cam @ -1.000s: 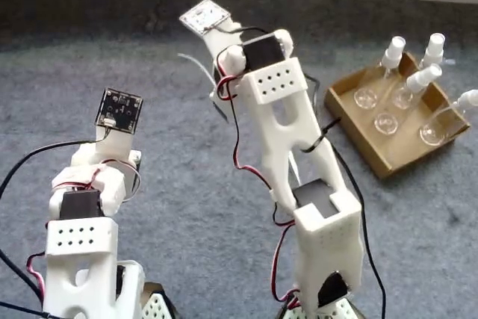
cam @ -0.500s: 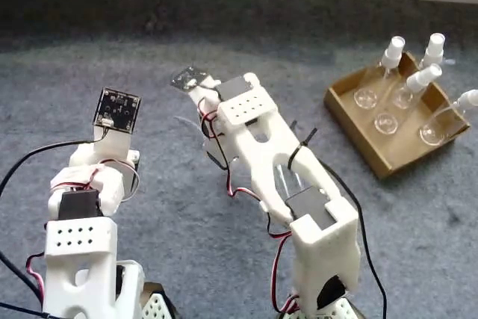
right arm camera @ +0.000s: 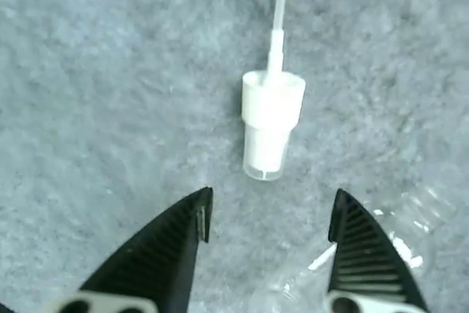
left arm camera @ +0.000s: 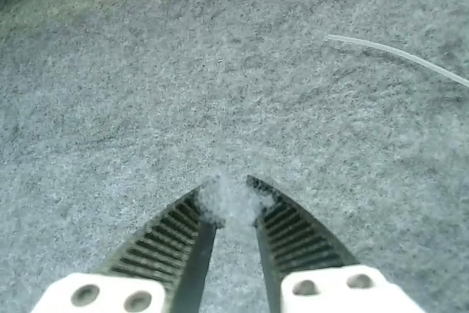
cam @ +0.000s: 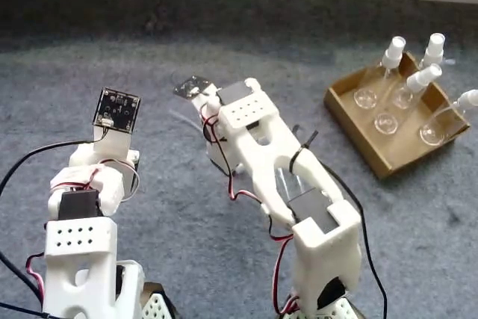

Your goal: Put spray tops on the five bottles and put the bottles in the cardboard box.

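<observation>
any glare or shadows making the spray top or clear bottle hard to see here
Right wrist view: the spray top lies evenly lit with just a faint shadow on the carpet, while the clear bottle reads mostly as bright glints. High view: even light, small glints on the bottles in the cardboard box. Left wrist view: no glare.

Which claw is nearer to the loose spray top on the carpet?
Right. The right claw hangs open just short of the spray top; the left claw is above the carpet, well apart from it.
</observation>
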`<state>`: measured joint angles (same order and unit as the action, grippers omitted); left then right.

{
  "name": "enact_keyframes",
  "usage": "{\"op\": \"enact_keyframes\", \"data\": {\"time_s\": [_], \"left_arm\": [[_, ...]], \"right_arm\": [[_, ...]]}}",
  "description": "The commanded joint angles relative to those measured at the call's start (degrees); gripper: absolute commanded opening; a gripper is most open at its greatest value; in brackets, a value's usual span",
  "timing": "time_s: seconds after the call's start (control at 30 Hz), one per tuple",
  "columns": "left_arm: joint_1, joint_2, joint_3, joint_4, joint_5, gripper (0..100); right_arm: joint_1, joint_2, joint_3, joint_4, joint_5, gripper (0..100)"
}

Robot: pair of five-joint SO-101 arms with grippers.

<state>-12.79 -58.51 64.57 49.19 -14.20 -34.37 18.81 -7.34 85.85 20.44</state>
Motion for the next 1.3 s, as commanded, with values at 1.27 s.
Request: {"op": "enact_keyframes", "data": {"time_s": [1.27], "left_arm": [[0.1,-1.4,1.1,-1.1,0.7,1]], "right_arm": [[18.9,-82.6,18.8,6.8,-0.3,22.0]]}}
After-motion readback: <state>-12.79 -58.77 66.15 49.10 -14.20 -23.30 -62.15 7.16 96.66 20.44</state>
